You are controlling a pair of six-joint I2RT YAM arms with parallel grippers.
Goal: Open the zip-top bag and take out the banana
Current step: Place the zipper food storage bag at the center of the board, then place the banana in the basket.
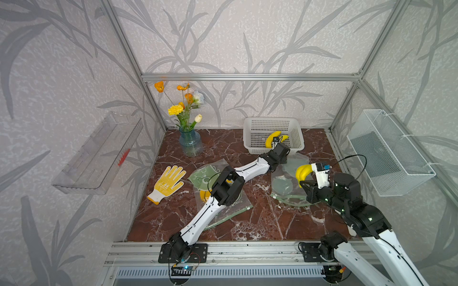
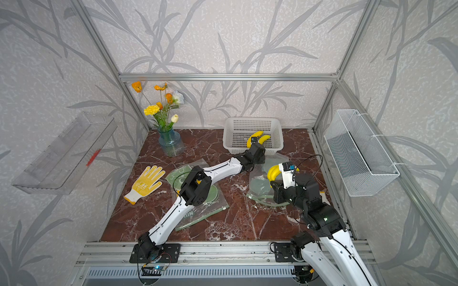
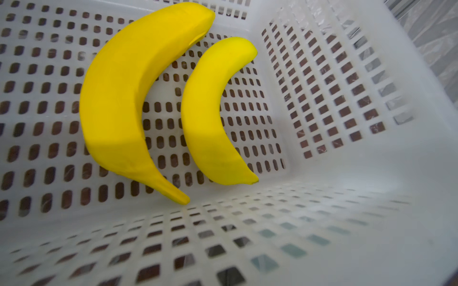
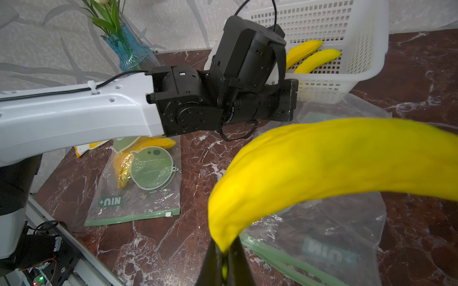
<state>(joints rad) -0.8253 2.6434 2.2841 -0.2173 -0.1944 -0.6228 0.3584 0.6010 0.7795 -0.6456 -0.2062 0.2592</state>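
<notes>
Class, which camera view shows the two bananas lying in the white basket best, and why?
The left wrist view: the larger banana and smaller banana fill it, whole and unobstructed. Both top views show them small, partly behind the left gripper. The right wrist view shows only parts beyond the left arm.

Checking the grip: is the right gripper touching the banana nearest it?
Touching. The right wrist view shows the right gripper pinching the banana by one end.

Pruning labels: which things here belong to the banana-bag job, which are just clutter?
Job: held banana in right gripper; empty zip bag below it; second zip bag, another banana inside; white basket holding two bananas.
Clutter: yellow glove; flower vase; wire basket; clear shelf.
</notes>
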